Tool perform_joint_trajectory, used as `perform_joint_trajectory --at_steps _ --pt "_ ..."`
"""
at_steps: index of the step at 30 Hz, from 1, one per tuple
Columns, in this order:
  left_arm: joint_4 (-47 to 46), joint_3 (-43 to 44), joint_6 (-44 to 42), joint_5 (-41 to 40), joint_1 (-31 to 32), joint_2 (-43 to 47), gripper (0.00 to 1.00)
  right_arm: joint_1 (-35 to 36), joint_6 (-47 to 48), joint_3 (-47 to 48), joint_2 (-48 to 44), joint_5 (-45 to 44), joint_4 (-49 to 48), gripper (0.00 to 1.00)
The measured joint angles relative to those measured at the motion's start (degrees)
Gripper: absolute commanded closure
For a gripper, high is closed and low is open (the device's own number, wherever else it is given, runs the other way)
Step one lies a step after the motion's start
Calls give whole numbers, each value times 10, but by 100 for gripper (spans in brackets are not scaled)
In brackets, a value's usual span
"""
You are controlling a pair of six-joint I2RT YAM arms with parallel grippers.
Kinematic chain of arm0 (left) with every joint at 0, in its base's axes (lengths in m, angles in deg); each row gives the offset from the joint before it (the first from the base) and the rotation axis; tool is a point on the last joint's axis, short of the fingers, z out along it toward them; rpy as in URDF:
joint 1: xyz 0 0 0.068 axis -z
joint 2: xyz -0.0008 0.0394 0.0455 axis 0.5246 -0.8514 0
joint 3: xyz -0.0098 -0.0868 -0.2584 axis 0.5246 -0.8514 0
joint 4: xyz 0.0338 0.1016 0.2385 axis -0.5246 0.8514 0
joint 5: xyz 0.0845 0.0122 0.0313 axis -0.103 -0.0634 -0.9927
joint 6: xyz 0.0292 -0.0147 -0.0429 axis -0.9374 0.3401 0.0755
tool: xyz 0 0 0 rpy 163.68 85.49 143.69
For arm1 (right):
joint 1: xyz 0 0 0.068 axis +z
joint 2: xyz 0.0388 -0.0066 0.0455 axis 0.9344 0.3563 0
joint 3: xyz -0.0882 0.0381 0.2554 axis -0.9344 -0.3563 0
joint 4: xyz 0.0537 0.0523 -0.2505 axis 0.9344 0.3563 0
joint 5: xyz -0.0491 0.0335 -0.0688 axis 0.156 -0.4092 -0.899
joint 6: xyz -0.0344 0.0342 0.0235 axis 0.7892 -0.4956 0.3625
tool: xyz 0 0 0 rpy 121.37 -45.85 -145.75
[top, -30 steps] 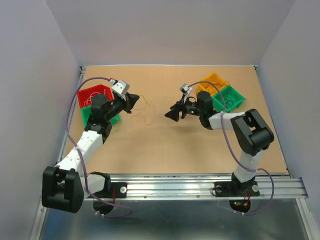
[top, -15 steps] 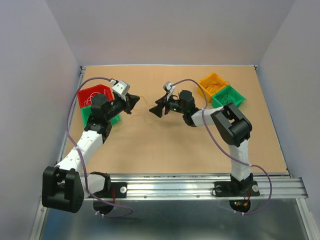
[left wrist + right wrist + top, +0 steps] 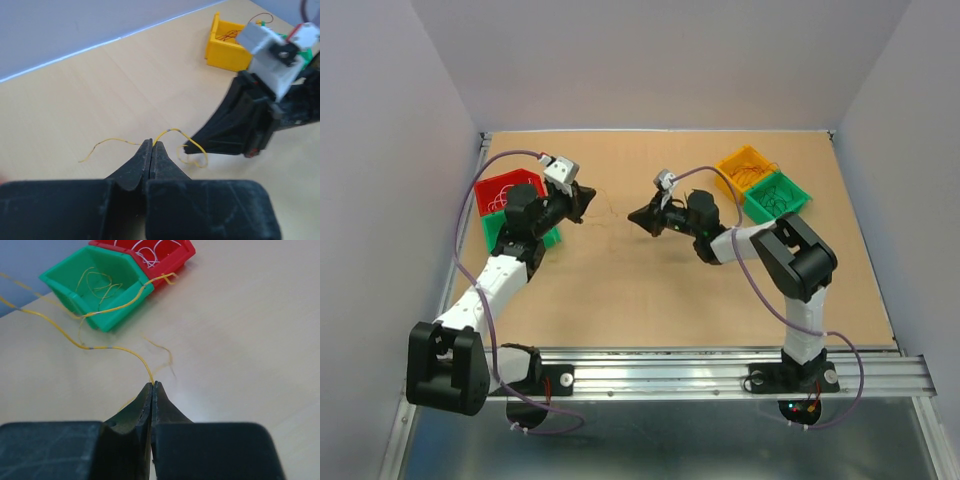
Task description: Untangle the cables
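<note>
R claw (image 3: 152, 385) just came in from the right side of the table (image 3: 650, 300) & pressed shut on the yellow wire (image 3: 112, 348). L claw (image 3: 151, 143) pinches it too. The yellow wire spans between them, mid-table toward the far-left corner. Both claws look to hold it partway along, so I think pulling apart can start.

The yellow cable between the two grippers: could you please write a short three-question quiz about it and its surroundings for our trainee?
1. True or false: the left gripper is shut on the yellow cable.
2. In the left wrist view, what colour is the bin beyond the right gripper? A red; B yellow; C blue.
3. How many bins stand on the table in the top view?
Key: 1 true; 2 B; 3 four.
</note>
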Motion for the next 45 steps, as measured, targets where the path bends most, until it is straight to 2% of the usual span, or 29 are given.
perform_joint_trajectory --at_steps 3,7,12,16,17,19,20,23,28,38,45 --pt "-7 9 2 -3 0 -33 100 0 -7 -71 -61 7 -28 99" --pt "-1 46 -4 -4 13 -127 96 1 -17 -120 -105 10 -79 100" --pt "47 103 -25 -5 41 -231 82 2 -29 -144 -113 3 -107 100" --pt "74 104 -46 2 65 -235 75 2 -41 -147 -113 -12 -116 99" --pt "77 104 -52 10 70 -230 67 2 -43 -150 -114 -19 -121 99" --pt "80 104 -59 22 73 -219 60 2 -47 -157 -116 -32 -127 99" --pt "80 104 -63 33 72 -214 52 2 -47 -161 -118 -40 -130 99" --pt "81 104 -77 71 71 -194 44 2 -48 -174 -127 -57 -136 100" --pt "91 104 -96 127 71 -186 37 2 -50 -186 -136 -70 -152 99" --pt "106 104 -126 176 76 -186 36 2 -69 -209 -164 -74 -185 99" --pt "120 104 -151 181 99 -186 36 2 -86 -213 -166 -70 -194 99"
